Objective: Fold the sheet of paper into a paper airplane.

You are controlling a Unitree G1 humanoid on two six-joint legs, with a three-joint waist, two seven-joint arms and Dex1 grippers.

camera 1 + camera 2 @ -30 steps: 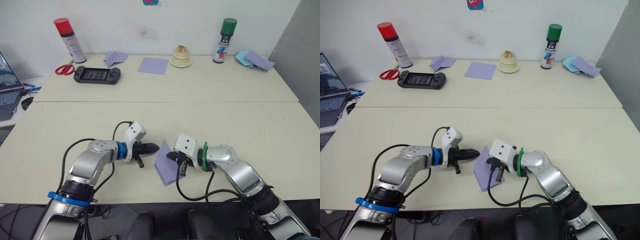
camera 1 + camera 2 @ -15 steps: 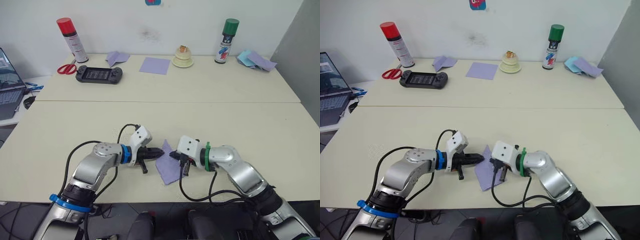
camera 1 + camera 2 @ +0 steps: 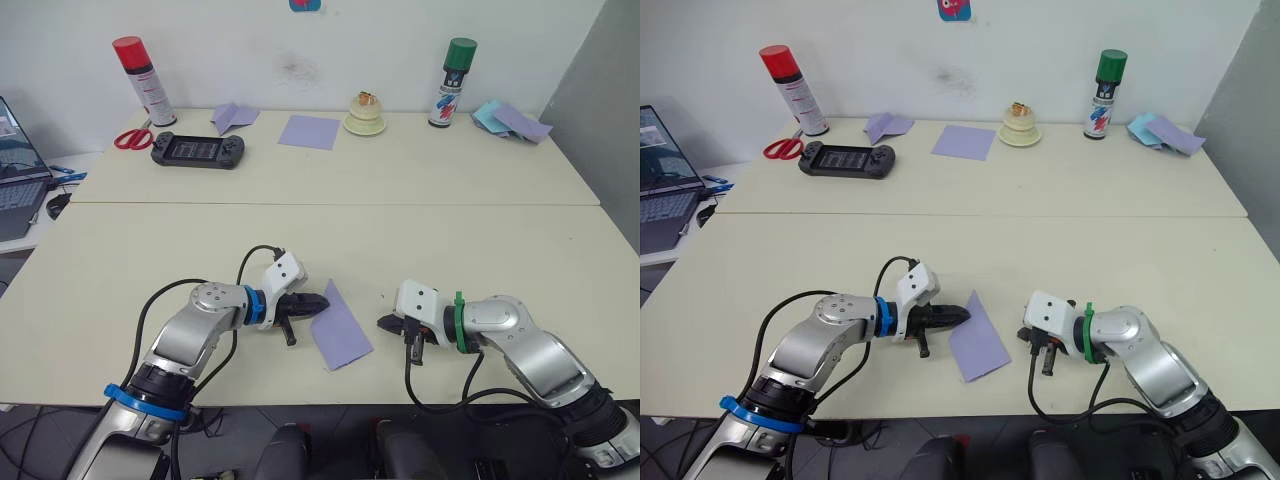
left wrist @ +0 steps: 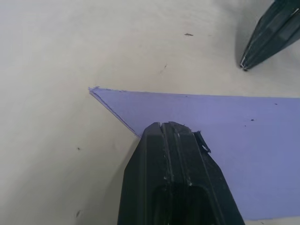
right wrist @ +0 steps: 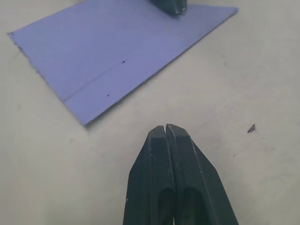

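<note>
The sheet of paper (image 3: 340, 325) lies flat on the near table as a lavender slanted strip, with one straight line running along its long side (image 5: 117, 51). My left gripper (image 3: 322, 305) is shut, and its tip (image 4: 164, 125) rests on the paper's left edge. My right gripper (image 3: 380, 323) is also shut with nothing in it, and sits on bare table a short way right of the paper. In the right wrist view its fingertips (image 5: 165, 129) point at the paper's near edge. No dart shape shows.
On the far table stand a red spray can (image 3: 140, 80), scissors (image 3: 128, 138), a game controller (image 3: 196, 150), a small lavender wedge (image 3: 232, 116), a smooth lavender square (image 3: 308, 131), a cream dish (image 3: 364, 115), a green spray can (image 3: 445, 68) and pale blue paper (image 3: 510, 118). A laptop (image 3: 15, 170) is at far left.
My right gripper has drawn back to the right, off the paper. The paper, lifted at its right side before, now lies flat. The left gripper has stayed at the paper's left edge.
</note>
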